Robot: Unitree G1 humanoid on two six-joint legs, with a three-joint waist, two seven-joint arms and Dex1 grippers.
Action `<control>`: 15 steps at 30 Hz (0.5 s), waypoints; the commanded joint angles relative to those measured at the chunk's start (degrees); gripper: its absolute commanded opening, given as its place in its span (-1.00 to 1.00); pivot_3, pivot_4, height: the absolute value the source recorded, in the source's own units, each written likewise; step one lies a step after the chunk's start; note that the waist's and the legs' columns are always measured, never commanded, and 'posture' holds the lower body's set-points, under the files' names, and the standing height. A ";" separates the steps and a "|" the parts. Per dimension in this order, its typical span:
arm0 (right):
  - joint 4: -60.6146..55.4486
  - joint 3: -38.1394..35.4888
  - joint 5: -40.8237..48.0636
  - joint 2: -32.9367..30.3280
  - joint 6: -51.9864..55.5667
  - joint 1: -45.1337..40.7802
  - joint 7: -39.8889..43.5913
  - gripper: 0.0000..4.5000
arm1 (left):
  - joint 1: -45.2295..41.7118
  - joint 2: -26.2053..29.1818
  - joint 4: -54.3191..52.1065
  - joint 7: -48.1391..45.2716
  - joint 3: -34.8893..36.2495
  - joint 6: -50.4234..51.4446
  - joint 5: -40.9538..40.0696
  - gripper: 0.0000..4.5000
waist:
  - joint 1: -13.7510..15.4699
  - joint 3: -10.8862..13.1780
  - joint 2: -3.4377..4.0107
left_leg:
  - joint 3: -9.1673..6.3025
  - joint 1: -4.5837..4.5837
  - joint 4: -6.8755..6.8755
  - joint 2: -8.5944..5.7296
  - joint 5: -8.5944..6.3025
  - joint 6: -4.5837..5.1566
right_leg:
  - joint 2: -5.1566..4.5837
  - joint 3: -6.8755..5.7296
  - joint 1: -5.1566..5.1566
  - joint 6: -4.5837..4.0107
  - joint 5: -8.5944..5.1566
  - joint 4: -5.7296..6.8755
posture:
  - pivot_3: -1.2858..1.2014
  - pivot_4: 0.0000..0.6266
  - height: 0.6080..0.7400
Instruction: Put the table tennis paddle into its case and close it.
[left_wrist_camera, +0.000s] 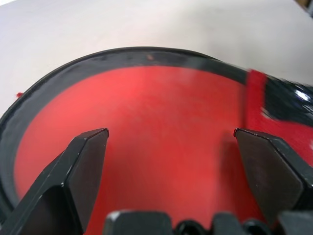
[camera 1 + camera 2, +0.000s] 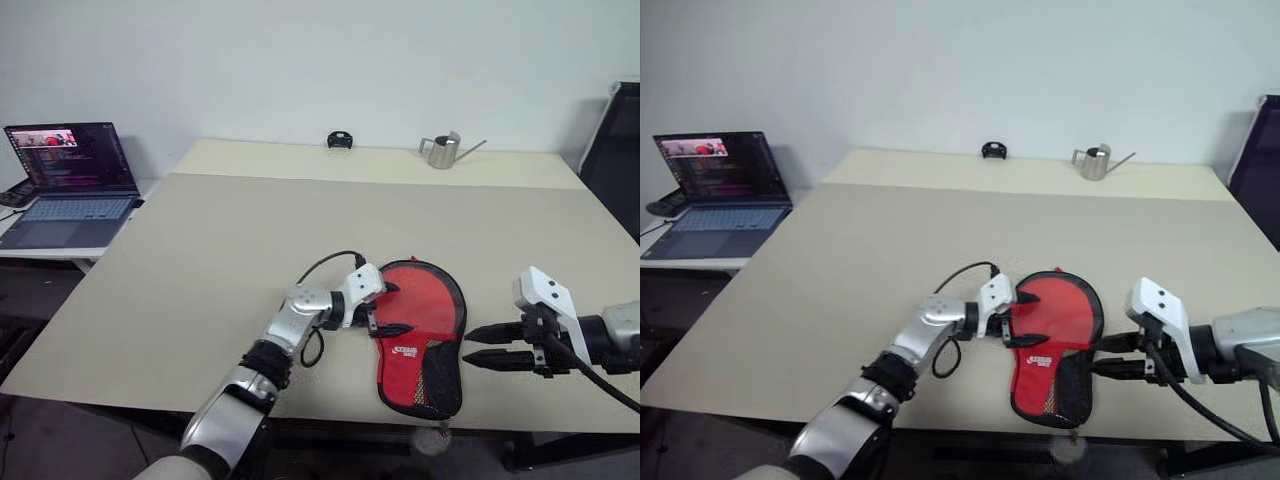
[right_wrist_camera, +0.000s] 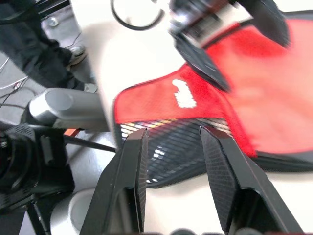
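While the case (image 2: 422,335) lies flat near the table's (image 2: 200,260) near edge, a little right of centre, my left gripper (image 2: 382,309) hangs over its left rim with both fingers spread wide and nothing between them; the far finger sits by the round end, the near one points across the red panel. In my left wrist view the fingers (image 1: 80,171) stand far apart above a broad red surface ringed by the black zipper rim, and I cannot tell whether that red is the paddle's face or the case's own fabric, so I cannot say for sure that the paddle lies inside. The narrow end of the case, with the white print and the mesh pocket, points toward the near edge. My right gripper (image 2: 492,346) hovers just to the right of the case, level with the mesh pocket, its fingers partly apart and holding nothing; its tips point left at the case without touching it. In my right wrist view the fingers (image 3: 132,181) frame the black mesh and the white print. On the far side of the table stand a small metal watering can (image 2: 441,151) and a small black object (image 2: 340,139). An open laptop (image 2: 68,185) sits on a lower desk off to the left.
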 commanded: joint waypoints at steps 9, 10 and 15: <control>16.30 6.57 -12.05 11.09 -16.02 -11.83 -3.84 -0.17 | 9.50 16.69 -31.61 -5.72 13.54 20.30 -16.99 1.00 | -1.11 0.05 0.05 | 0.02 0.02 0.07 0.05 0.00 0.00 | 0.02 0.04 -0.02 -0.03 0.00 0.13 | 0.03 -0.52 1.00; 18.14 6.89 -13.43 12.48 -18.52 -12.58 -4.01 -0.17 | 11.30 18.37 -33.69 -5.00 15.30 21.92 -18.16 1.00 | -1.16 0.07 0.10 | 0.04 0.04 0.05 0.06 0.00 0.00 | 0.02 0.06 -0.03 -0.03 0.00 0.13 | 0.03 -0.52 1.00; 26.75 7.36 -15.93 15.94 -24.15 -16.60 -1.37 -0.17 | 18.14 24.72 -40.88 -0.34 22.05 25.76 -19.89 1.00 | -1.06 0.17 0.21 | 0.05 0.03 0.04 0.08 0.00 0.00 | 0.01 0.07 -0.07 -0.05 0.00 0.16 | 0.03 -0.52 1.00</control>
